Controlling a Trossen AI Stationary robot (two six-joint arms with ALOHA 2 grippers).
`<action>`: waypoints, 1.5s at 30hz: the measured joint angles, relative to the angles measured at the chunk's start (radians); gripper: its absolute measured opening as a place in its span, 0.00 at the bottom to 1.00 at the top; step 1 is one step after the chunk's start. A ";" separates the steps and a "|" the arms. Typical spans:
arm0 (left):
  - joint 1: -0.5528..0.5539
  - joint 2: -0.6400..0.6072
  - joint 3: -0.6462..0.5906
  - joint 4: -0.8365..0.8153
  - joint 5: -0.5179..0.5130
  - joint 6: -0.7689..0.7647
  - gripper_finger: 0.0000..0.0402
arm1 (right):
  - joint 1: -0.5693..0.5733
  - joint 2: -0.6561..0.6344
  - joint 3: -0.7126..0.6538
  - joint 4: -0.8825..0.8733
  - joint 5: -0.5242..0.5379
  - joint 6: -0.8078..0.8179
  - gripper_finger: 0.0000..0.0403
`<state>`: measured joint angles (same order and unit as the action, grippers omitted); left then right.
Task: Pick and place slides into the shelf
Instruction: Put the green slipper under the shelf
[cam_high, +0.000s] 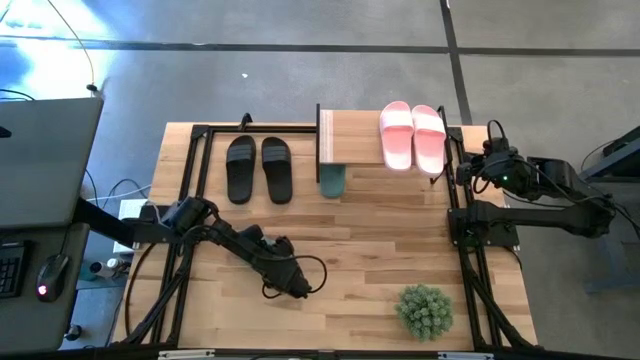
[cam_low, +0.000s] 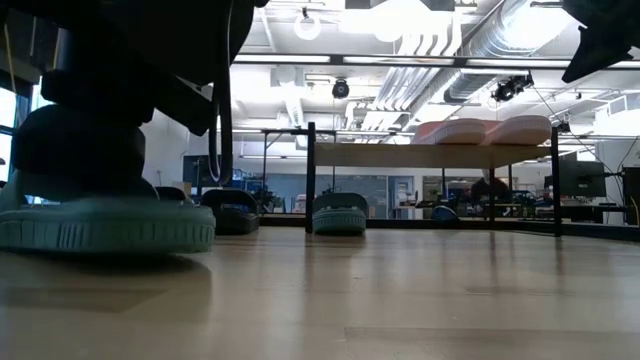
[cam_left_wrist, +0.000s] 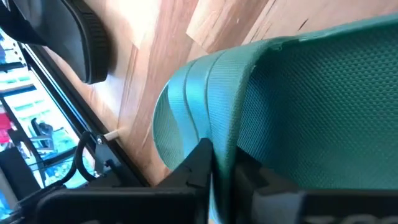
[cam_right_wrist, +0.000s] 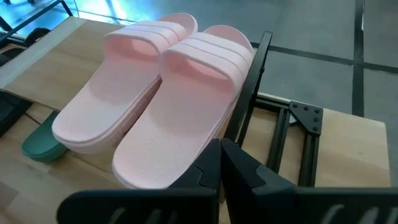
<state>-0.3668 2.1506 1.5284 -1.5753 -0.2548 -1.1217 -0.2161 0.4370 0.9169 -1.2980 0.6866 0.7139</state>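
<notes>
My left gripper (cam_high: 296, 285) is low over the table's near middle, shut on a dark green slide (cam_low: 105, 222) that sits flat on its sole; the arm hides this slide in the high view. A second green slide (cam_high: 332, 181) lies under the shelf (cam_high: 350, 140). The pale pink pair (cam_high: 412, 136) rests on the shelf's top board. The black pair (cam_high: 258, 168) lies on the table left of the shelf. My right gripper (cam_right_wrist: 221, 158) hangs shut by the shelf's right end, touching nothing. My left gripper (cam_left_wrist: 224, 158) pinches the edge of the green slide's ribbed strap (cam_left_wrist: 227, 118) between its two fingers. One finger is on the strap's outside and one on the footbed side. The fingers slant down from above. The slide stands on the table on its sole.
A round green spiky plant (cam_high: 424, 310) stands near the table's front right. Black frame rails (cam_high: 190, 190) run along the table's left and right sides. Bare wood (cam_high: 380, 240) lies between the held slide and the shelf.
</notes>
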 joint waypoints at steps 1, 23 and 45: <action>0.000 0.000 0.000 0.000 -0.006 0.004 0.02 | 0.000 0.000 0.000 0.000 0.000 0.000 0.00; 0.002 -0.015 0.646 0.009 -0.680 0.536 0.00 | 0.000 0.000 0.000 0.000 -0.009 -0.003 0.00; 0.340 -0.001 0.362 0.905 -0.508 1.466 0.00 | 0.000 0.000 0.000 -0.023 -0.010 0.020 0.00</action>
<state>-0.0267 2.1493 1.8908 -0.6707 -0.7628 0.3442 -0.2163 0.4374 0.9169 -1.3211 0.6764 0.7336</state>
